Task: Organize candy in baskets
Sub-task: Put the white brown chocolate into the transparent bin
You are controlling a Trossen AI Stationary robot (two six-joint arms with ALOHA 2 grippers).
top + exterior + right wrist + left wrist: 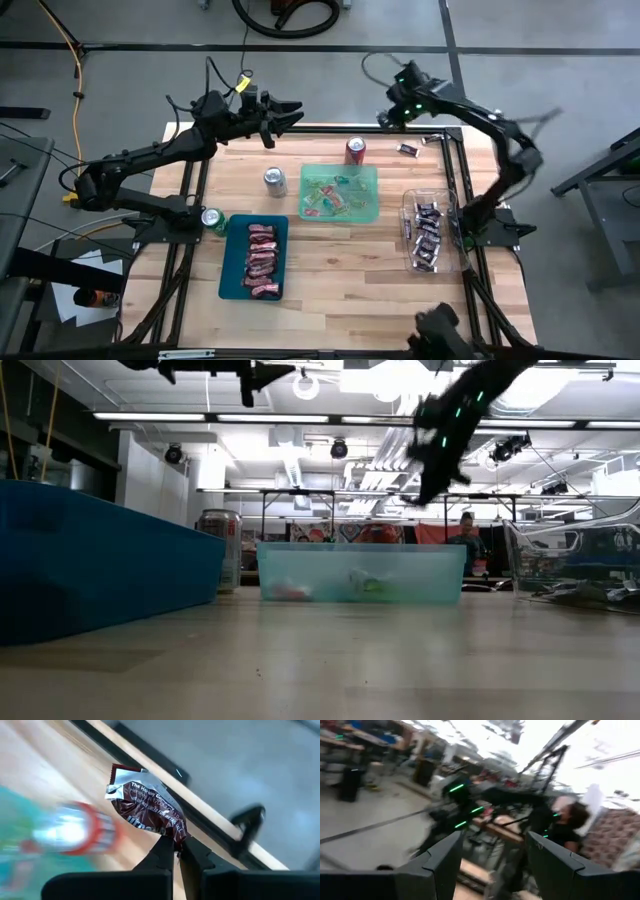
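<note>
My right gripper [385, 119] hangs above the table's far edge, beside the red can [355, 150], and is shut on a dark brown wrapped candy [147, 807]. My left gripper [288, 112] is raised over the far edge left of it, open and empty, as its own view [492, 865] shows. The dark teal basket [228, 262] holds red and pink candies. Mixed bright candies lie in the light green basket [340, 172], and dark bars in the clear basket [409, 232]. Another dark candy [408, 150] lies on the table near the far right corner. My right gripper pinches the dark brown candy by one crimped end of its wrapper [176, 836] between its two fingertips [165, 847]. The rest of the candy sticks out beyond the fingers. It is lifted clear of the table.
A silver can [275, 181] stands left of the green basket and a green can [212, 220] at the teal basket's far left corner. Black frame rails [465, 190] run along the table's sides. A person [465, 538] is in the room beyond the table.
</note>
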